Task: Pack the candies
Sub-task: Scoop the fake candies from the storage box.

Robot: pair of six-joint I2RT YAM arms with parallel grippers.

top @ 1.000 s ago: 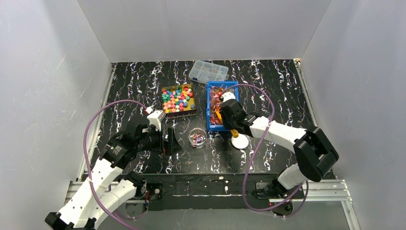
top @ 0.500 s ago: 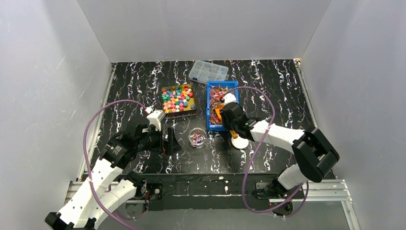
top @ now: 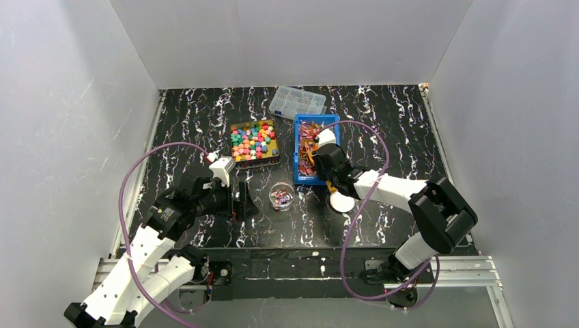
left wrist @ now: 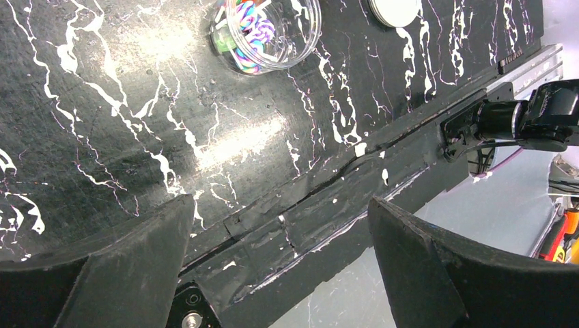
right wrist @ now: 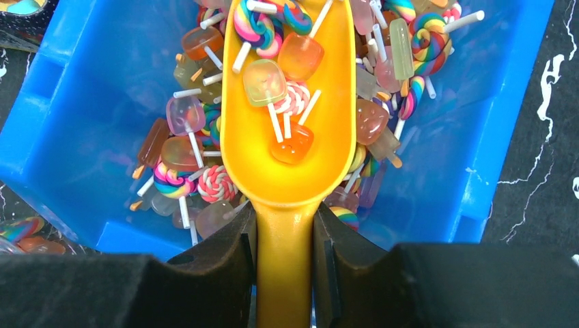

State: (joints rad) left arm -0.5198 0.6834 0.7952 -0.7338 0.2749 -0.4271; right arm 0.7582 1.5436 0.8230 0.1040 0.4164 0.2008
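Observation:
Lollipop and ice-pop shaped candies (right wrist: 184,157) lie in a blue bin (right wrist: 82,102). My right gripper (right wrist: 285,232) is shut on the handle of a yellow scoop (right wrist: 287,157), whose bowl holds several candies (right wrist: 276,75) over the pile. From above, the right gripper (top: 321,160) sits over the near half of the blue bin (top: 298,154). A small clear jar (top: 281,196) with a few candies stands left of the bin. My left gripper (top: 244,201) is open and empty just left of the jar. In the left wrist view the left gripper (left wrist: 281,208) is wide apart, and the jar (left wrist: 270,34) lies beyond it.
A tray of chunky multicoloured candies (top: 253,142) stands left of the blue bin. Behind them is a clear compartment box (top: 297,102). A white lid (top: 342,201) lies flat by the bin's near right corner. White walls close in three sides.
The right arm has shifted slightly back, with the scoop staying in the blue bin. The left arm has not moved.

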